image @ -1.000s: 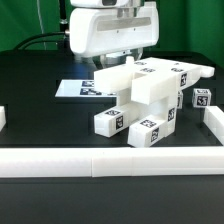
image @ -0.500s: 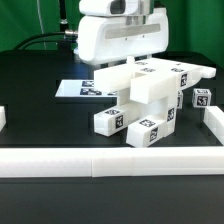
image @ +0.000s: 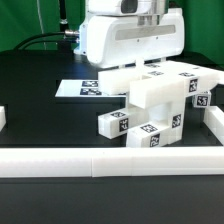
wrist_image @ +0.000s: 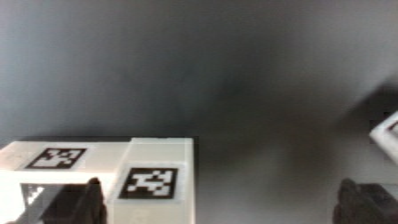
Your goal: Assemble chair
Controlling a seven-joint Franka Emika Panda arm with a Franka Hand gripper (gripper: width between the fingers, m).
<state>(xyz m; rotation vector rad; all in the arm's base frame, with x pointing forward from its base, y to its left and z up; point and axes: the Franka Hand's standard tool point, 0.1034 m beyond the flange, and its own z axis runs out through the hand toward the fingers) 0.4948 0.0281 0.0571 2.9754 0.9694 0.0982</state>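
The chair [image: 160,105] is a cluster of glossy white blocks with black-and-white tags, right of centre on the black table in the exterior view. Short posts stick out at its front. My gripper [image: 137,63] hangs right over its back part, and its fingertips are hidden behind the white blocks. In the wrist view my gripper [wrist_image: 217,205] is open, with the dark fingers [wrist_image: 75,203] far apart. A tagged white block of the chair [wrist_image: 151,165] lies just inside one finger. The rest of the gap shows bare black table.
The marker board [image: 85,88] lies flat behind the chair, toward the exterior view's left. A long low white rail [image: 110,162] runs along the front, with short rail ends at the left [image: 3,118] and right [image: 212,125]. Another white part [wrist_image: 384,135] shows at the wrist view's edge.
My gripper has moved to the exterior view's right, and the chair has shifted right with it, nearer the right rail.
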